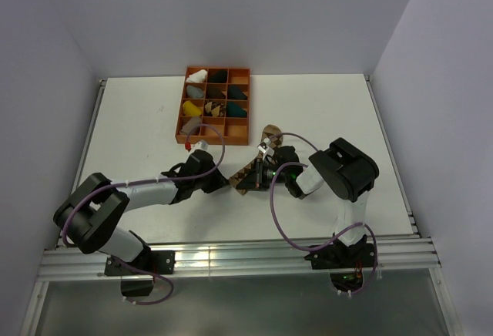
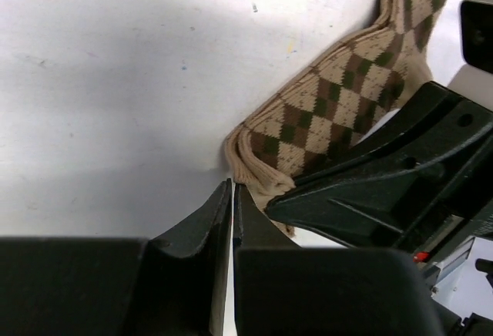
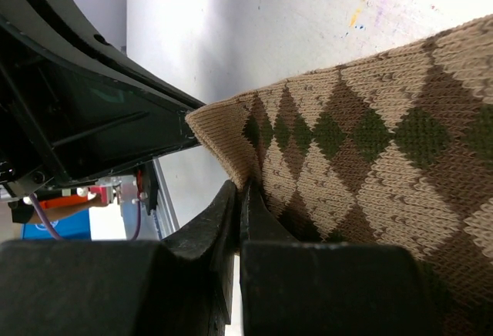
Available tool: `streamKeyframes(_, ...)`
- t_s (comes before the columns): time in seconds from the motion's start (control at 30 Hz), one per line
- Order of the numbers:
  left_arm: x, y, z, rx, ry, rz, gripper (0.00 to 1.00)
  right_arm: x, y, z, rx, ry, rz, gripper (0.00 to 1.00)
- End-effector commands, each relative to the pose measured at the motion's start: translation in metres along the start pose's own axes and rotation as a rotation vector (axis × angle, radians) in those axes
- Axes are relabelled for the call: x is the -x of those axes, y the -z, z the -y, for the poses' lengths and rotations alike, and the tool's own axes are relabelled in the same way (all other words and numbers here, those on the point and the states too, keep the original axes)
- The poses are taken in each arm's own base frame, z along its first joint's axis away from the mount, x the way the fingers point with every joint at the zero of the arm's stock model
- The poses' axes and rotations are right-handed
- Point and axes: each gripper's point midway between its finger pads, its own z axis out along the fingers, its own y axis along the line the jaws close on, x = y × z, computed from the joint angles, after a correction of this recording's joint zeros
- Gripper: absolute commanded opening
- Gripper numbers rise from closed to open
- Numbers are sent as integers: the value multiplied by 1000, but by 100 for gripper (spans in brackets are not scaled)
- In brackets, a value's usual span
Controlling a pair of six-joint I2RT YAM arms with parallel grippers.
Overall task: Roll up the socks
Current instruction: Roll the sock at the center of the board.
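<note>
A tan-and-dark-brown argyle sock (image 1: 269,136) lies flat on the white table, running from the tray's near corner down towards both grippers. My left gripper (image 1: 229,183) comes in from the left; in its wrist view the jaws (image 2: 233,184) are shut with the tips at the corner of the ribbed cuff of the sock (image 2: 339,89). My right gripper (image 1: 251,179) faces it from the right and is shut (image 3: 243,189) on a pinched fold of the sock (image 3: 370,143) near the same end. The two grippers nearly touch; each one's black body fills part of the other's view.
An orange compartment tray (image 1: 218,68) holding white, black, teal, yellow and grey sock bundles stands at the back of the table, just left of the sock's far end. Aluminium rails (image 1: 231,259) line the near edge, and grey walls close in the sides.
</note>
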Motion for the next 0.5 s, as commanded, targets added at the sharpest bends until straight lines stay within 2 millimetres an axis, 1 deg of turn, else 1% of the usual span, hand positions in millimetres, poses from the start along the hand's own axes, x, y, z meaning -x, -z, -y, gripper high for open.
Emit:
streamKeyframes(0.0, 12, 4, 36, -119, -35, 29, 9, 2, -2, 4, -3, -6, -3, 0)
streamKeyframes(0.3, 9, 1, 46, -167, -56, 13, 11, 2, -2, 6, -9, -13, -6, 0)
streamKeyframes(0.47, 8, -3, 48, -166, -61, 3, 11, 2, -3, 7, -16, -20, -10, 0)
